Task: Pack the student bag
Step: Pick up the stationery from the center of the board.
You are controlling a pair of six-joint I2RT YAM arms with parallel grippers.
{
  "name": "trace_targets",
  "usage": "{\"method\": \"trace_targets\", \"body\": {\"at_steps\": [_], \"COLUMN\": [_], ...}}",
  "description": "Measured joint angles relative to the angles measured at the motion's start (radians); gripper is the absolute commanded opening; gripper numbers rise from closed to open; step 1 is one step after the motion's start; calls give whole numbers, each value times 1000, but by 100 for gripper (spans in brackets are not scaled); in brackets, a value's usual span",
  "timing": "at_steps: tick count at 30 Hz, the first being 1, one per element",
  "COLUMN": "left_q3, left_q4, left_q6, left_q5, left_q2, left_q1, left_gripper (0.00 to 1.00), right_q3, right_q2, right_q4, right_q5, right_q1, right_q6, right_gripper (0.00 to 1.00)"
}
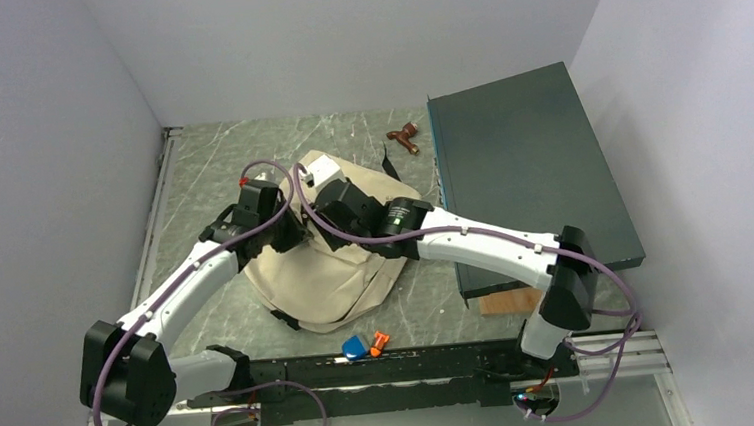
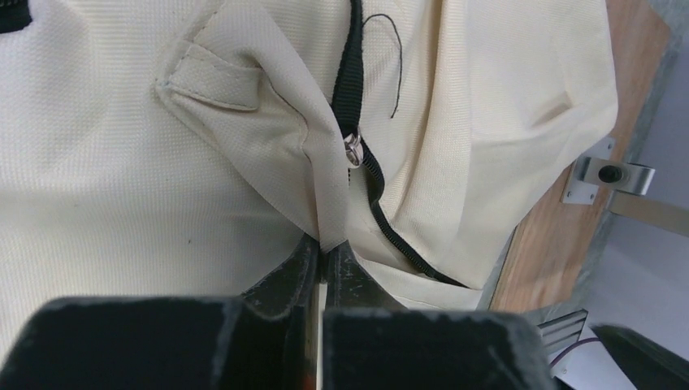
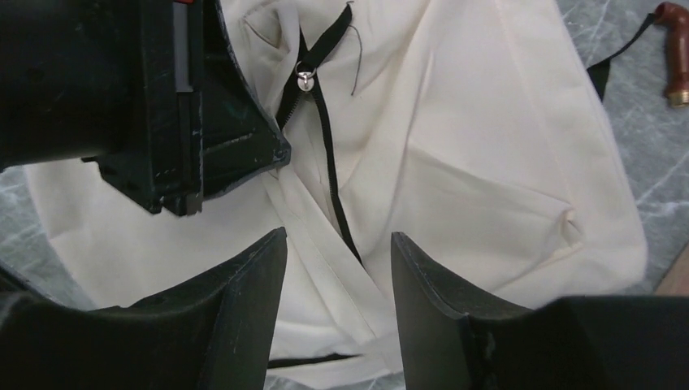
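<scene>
left wrist: the student bag (image 2: 122, 187), flat on the table (image 1: 209, 165), is clamped at a fold by the left gripper (image 2: 323, 253), the right gripper (image 3: 338, 248) is spread apart above, and the zip pull (image 2: 352, 150) is judged next to be caught for opening.

Top view: both wrists sit over the bag (image 1: 327, 277), so its middle and both claws' tips are hidden. The blue bit (image 1: 354, 348) and orange bit (image 1: 378, 342) at lower middle of the counter (image 1: 220, 314) are too small to identify. The wood piece (image 1: 508, 302) is mostly under the dark box (image 1: 530, 162) and the right arm.

Left wrist view: the bag runs off the top and left edges. The zipper (image 2: 351, 73) has its lower end lost behind a fold. The left claw (image 2: 323, 248) pinches a fabric fold, and the pinched part is hidden between the fingers. The claw base is cut by the bottom edge.

Right wrist view: the left claw's body blocks the bag's upper left. The right claw (image 3: 337, 244), fingers apart, is cut by the bottom edge. The black strap end (image 3: 673, 49) runs into the upper right edge.
</scene>
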State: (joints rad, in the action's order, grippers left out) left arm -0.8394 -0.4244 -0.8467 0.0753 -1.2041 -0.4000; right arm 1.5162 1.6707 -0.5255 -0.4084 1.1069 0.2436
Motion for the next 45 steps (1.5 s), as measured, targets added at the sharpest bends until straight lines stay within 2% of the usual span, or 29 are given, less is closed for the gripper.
{"method": "trace_targets", "body": {"at_steps": [5, 11, 15, 26, 29, 36, 40, 41, 42, 45], "left_q3": [60, 217, 267, 308, 309, 315, 325, 326, 326, 326], "left_q4": [94, 279, 355, 404, 404, 404, 407, 407, 407, 406], "left_q6": [15, 2, -5, -3, -3, -3, -3, -4, -3, -3], "left_q5": [38, 132, 182, 209, 209, 209, 209, 209, 209, 209], "left_q2": [19, 111, 130, 155, 157, 168, 180, 181, 181, 181], "left_q1": [17, 76, 101, 113, 113, 113, 113, 113, 113, 114], "left_gripper": [0, 0, 0, 0, 0, 0, 0, 0, 0, 0], "right_q3": [2, -42, -48, 6, 17, 40, 20, 19, 19, 19], "right_q2": [95, 132, 132, 243, 264, 306, 306, 306, 305, 306], "right_q4": [18, 65, 108, 175, 187, 192, 217, 224, 230, 244], "right_q5": [6, -27, -62, -135, -160, -265, -306, -312, -316, -319], "right_q1": [-8, -6, -3, 0, 0, 14, 14, 14, 14, 14], "right_q6": [27, 56, 63, 60, 44, 30, 20, 13, 3, -29], "right_gripper": [50, 52, 60, 64, 62, 33, 24, 14, 0, 0]}}
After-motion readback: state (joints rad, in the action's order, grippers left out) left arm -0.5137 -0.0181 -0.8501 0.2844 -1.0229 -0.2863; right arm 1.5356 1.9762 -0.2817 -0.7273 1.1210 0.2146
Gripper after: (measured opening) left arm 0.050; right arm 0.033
